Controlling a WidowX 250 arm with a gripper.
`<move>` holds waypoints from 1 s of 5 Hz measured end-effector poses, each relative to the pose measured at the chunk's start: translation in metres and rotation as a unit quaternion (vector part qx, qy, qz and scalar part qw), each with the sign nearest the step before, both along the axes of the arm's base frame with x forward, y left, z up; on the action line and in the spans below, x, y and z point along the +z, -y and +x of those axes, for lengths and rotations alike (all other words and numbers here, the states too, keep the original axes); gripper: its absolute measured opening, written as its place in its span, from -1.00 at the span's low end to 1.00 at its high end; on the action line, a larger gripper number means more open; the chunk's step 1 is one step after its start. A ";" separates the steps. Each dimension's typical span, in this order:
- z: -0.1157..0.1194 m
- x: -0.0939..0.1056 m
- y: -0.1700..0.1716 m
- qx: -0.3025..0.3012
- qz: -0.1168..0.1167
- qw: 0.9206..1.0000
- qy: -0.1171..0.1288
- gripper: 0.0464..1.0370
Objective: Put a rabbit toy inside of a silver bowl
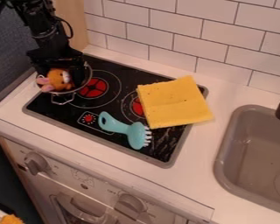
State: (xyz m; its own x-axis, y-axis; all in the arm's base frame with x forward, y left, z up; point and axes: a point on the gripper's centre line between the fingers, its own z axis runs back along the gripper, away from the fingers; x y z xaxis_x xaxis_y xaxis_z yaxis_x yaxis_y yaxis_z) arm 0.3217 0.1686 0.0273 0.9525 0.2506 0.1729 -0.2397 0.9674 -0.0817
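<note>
"Hanging over the left side of the stove top (66,114), the end effector (60,73) comes right down to the rabbit toy (60,79). Is it gripping it?"

"I can't tell; dark parts crowd together there, so pinching or letting go would be a guess. The toy lies within the rim of the silver bowl (74,90), its pink ears at the rim's near left."

"Why hold the end effector so low?"

"Probably to set the toy down softly. The bowl sits by the stove top's left edge, so a dropped toy could roll off that way. I'd judge the job nearly finished: make sure the toy is free, then lift straight up, without snagging the rim."

"And the rest of the surface?"

"A yellow cloth (174,101) covers the stove top's right part and laps over its edge. A teal brush (135,133) lies nearer its front, bristles to the right. Both are well apart from the bowl, so neither should hinder the lift."

"The room?"

"White worktop (204,140) around the stove top, a grey sink (223,151) to its right, a tiled wall (189,39) behind it, and oven knobs (131,203) below its front."
</note>
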 end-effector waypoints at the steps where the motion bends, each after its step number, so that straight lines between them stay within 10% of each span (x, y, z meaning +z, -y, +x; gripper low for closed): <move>1: 0.004 0.028 0.003 -0.005 0.002 1.000 0.027 0.93; 5: -0.005 0.095 0.020 -0.029 0.024 0.995 0.095 0.93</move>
